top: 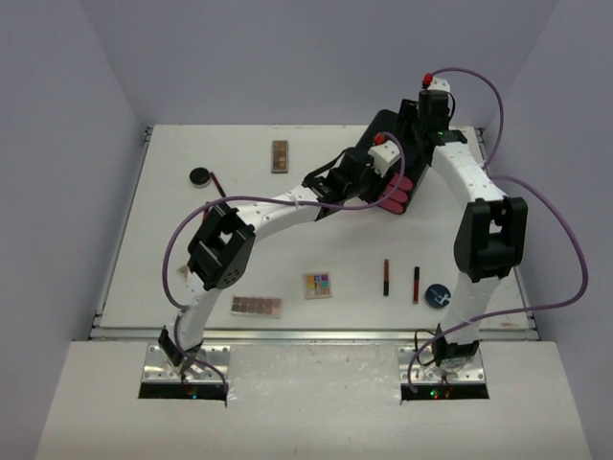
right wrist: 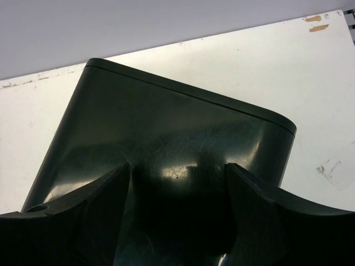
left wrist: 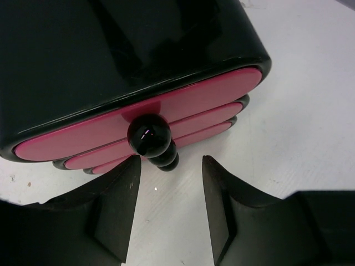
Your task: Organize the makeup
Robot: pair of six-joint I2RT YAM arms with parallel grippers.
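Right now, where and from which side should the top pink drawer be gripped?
By its round black knob, pinched across its sides, coming straight at the drawer front. The top pink drawer sits closed, its face smooth with no edge to catch; the knob alone sticks out. The left gripper faces it from just below, fingers apart.

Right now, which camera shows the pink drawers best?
Left wrist: the pink drawers fill it, knobs too. Top view shows only a small pink sliver; right wrist shows just the black box.
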